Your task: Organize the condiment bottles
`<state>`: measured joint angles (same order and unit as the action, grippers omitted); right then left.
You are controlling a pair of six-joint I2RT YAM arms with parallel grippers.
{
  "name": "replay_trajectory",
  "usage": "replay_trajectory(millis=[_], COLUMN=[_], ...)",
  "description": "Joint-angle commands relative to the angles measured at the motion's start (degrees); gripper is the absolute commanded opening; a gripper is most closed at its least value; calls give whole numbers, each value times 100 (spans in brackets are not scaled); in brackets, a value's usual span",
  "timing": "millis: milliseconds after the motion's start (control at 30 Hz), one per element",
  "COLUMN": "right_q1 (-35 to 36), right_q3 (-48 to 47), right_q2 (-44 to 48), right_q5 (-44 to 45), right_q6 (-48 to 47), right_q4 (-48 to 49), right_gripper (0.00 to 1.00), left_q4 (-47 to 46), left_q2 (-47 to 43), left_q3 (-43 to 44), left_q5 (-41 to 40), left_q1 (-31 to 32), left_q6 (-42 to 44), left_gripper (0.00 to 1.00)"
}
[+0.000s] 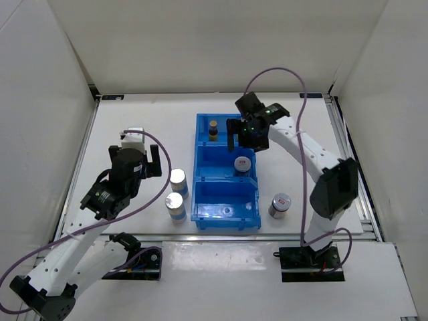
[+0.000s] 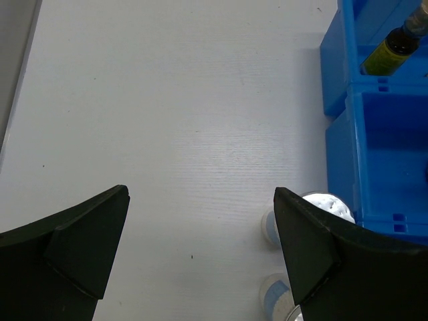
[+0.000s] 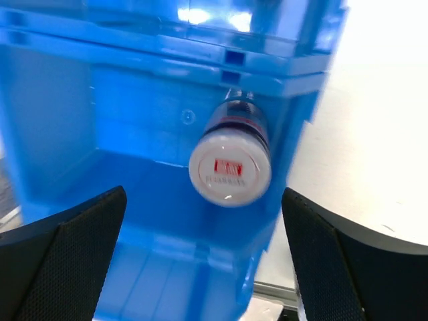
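My left gripper is open and empty over bare table, left of two white bottles with blue bands. In the left wrist view these bottles peek out behind my right finger. My right gripper is open and empty above the blue bin. One grey bottle with a red-white top stands in the middle compartment. A second grey bottle stands on the table right of the bin. One brown bottle stands in the far compartment; no second one shows.
The bin's near compartment holds nothing. The bin wall lies right of my left gripper. White enclosure walls ring the table, and a metal rail runs along the right edge.
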<state>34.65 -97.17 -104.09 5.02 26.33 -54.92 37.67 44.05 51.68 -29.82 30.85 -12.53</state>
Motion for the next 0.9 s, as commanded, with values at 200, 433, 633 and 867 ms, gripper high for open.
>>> replay_trajectory(millis=[200,433,633,867], right_q1=[-1126,-1593,-1593,-1593], right_q3=[1827,2842,3528,4512], right_q2=[2856,3263,3580,3703], right_q5=[-859,-1267,-476,-738], right_q6=[-93,-40,635,918], right_q4=[148,-388,-555,-266], right_gripper=[100,100,100,95], left_q4=[-111,-111,-111,-111], left_q2=[-222,-222,-222,-222], left_q3=[-26,-26,-79,-79], left_q5=[-393,-340,-287,-235], left_q1=[-18,-18,-18,-18], left_q6=[-56,-56,-56,-109], left_gripper=[100,100,100,100])
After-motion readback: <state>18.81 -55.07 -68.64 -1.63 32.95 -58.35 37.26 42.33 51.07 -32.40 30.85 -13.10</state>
